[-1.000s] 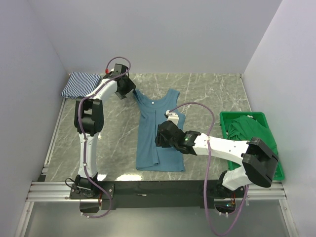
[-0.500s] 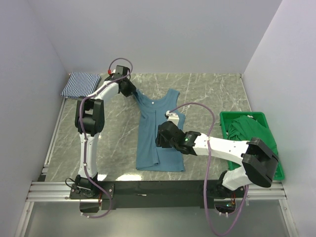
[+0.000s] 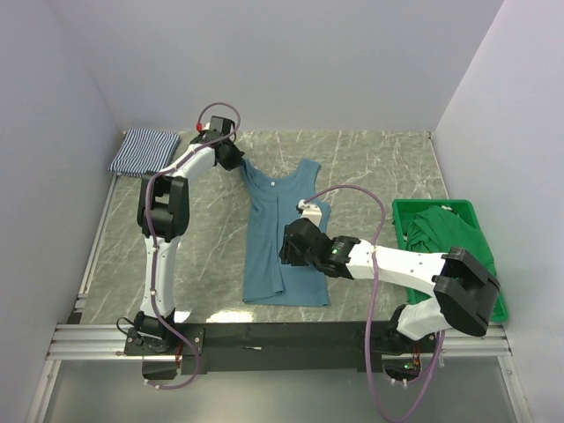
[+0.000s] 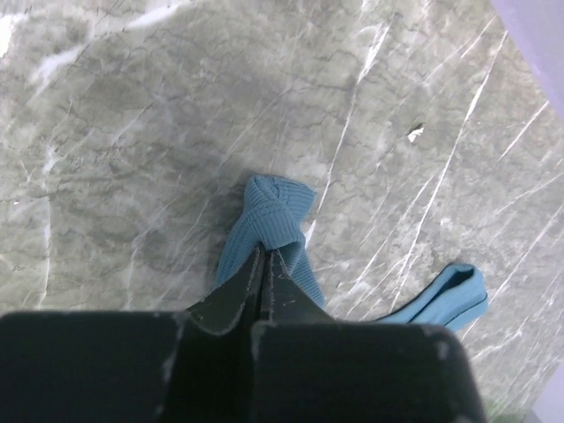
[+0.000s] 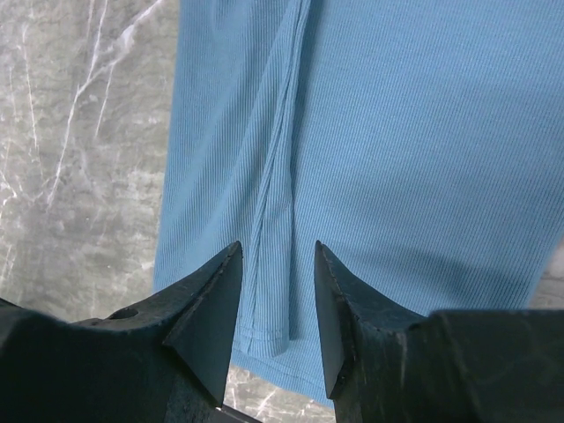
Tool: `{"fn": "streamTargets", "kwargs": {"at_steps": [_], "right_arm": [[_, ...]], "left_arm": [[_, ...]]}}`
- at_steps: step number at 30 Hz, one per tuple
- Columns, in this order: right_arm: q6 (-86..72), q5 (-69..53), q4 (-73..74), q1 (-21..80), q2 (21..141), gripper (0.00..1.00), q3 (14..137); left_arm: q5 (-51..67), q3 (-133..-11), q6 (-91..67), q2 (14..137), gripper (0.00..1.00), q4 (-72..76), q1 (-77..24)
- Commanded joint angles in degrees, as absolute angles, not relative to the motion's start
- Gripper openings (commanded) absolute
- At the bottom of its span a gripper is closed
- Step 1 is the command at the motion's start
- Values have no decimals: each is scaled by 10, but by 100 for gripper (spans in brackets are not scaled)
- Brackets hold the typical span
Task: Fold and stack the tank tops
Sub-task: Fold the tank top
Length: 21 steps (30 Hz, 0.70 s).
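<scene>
While the blue top [image 3: 286,242] lies flat on the table [image 3: 388,167], my left pincer [image 4: 263,257] has just clamped onto its far shoulder strap [image 4: 273,207], so I judge the next fold can begin. My right pincer [image 5: 275,304] hangs apart above its lower half.

Teal tank top [image 5: 397,132] is ribbed matt cloth; table [image 4: 132,132] smooth, perhaps stone.
</scene>
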State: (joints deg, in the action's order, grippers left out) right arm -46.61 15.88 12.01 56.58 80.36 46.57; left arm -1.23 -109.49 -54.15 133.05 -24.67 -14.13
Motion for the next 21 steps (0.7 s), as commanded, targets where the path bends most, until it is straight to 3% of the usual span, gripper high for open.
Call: {"fn": "streamTargets", "kwargs": {"at_steps": [1, 13, 14, 15, 17, 18, 19, 21], "right_arm": [[-470, 171, 102, 562, 794, 45, 462], [-473, 163, 88, 572, 802, 45, 462], [-473, 162, 88, 573, 802, 45, 462], [-472, 162, 88, 574, 802, 45, 462], [-472, 161, 87, 574, 805, 45, 462], [-472, 161, 87, 575, 806, 45, 462], [-472, 161, 86, 576, 807, 45, 462], [-473, 159, 84, 577, 809, 45, 462]], "left_arm": [[-4, -1117, -535, 1313, 1, -231, -147], [-4, -1139, -533, 1316, 1, -245, -151], [-4, -1138, -533, 1315, 6, -250, -151], [-5, -1133, -533, 1310, 19, -250, -151], [-5, -1118, -533, 1299, 35, -237, -151], [-4, -1109, -533, 1293, 35, -233, -153], [-6, -1096, -533, 1279, 44, -230, -152], [-7, -1086, -528, 1267, 50, -223, -152]]}}
